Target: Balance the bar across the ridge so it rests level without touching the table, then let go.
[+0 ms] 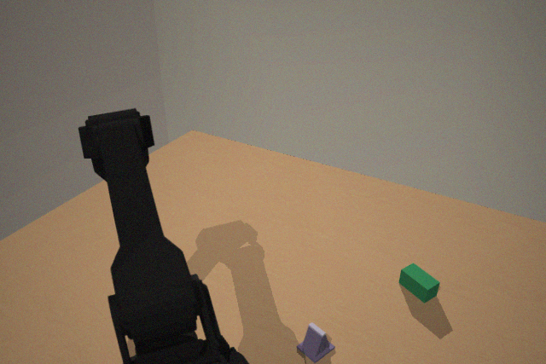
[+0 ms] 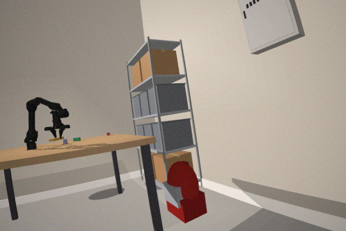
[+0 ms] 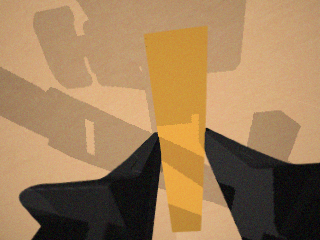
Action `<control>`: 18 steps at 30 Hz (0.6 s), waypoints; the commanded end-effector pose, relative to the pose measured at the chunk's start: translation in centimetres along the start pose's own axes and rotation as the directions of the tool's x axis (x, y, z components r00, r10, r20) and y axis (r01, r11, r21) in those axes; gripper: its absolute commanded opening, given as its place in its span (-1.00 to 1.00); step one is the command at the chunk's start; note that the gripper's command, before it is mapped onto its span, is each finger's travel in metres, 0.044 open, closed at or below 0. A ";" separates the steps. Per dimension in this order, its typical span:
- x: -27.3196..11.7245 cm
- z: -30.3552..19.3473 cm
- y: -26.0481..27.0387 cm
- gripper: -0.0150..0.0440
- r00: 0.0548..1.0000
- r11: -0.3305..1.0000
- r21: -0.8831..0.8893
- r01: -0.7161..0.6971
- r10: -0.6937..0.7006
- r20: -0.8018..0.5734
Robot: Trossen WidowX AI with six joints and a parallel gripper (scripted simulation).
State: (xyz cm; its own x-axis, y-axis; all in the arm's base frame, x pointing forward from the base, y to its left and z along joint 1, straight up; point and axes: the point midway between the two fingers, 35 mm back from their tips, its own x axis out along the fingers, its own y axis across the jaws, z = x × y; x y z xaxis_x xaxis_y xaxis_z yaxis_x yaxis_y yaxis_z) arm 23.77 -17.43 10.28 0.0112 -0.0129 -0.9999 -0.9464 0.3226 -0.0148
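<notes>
The bar is a long flat yellow-orange piece. In the wrist view the bar (image 3: 180, 90) runs between the two dark fingertips, its far end reaching up the picture. My gripper (image 3: 180, 135) (image 2: 58, 137) is shut on the bar, and the exterior view shows the bar (image 2: 52, 140) held above the table. The ridge (image 1: 315, 342) (image 2: 65, 141) is a small purple wedge on a square base, standing upright on the table with nothing on it. In the top view the arm hides the fingers and the bar.
A green block (image 1: 419, 282) (image 2: 77, 139) lies on the table (image 1: 273, 193) (image 2: 122, 140) beyond the ridge. A small red block (image 2: 108, 133) is farther along the table. Shelving (image 2: 156, 76) and a red object (image 2: 183, 179) stand beyond the table's end.
</notes>
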 end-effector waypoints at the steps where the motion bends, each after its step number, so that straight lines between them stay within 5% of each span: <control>1: -1.1 0.0 -0.1 -0.49 1.000 1.000 -0.004 0.009 -0.009 0.000; 18: -3.9 1.8 -0.3 -0.49 1.000 1.000 -0.006 0.010 -0.010 0.002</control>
State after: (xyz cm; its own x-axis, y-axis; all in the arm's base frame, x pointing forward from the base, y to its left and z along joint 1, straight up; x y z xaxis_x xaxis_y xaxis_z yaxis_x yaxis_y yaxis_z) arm 23.97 -16.52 14.00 0.0169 -0.0139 -0.9998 -0.9481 0.3172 -0.0204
